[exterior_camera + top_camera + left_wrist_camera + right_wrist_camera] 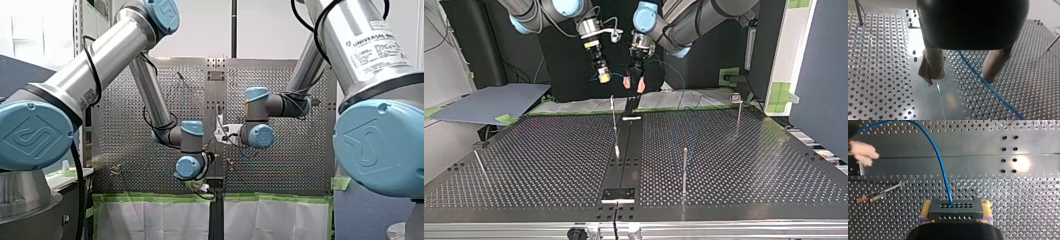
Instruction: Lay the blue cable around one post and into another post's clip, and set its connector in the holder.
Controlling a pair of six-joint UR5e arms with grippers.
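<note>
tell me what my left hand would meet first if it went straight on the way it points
Most likely the blue cable, which runs between the left hand's open fingers, then the perforated table. Depth between them is unclear.

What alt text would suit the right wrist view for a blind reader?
My right gripper, yellow-padded, is shut on a dark block; a blue cable rises from the block and curves away over the holed metal table toward my left gripper.
</note>
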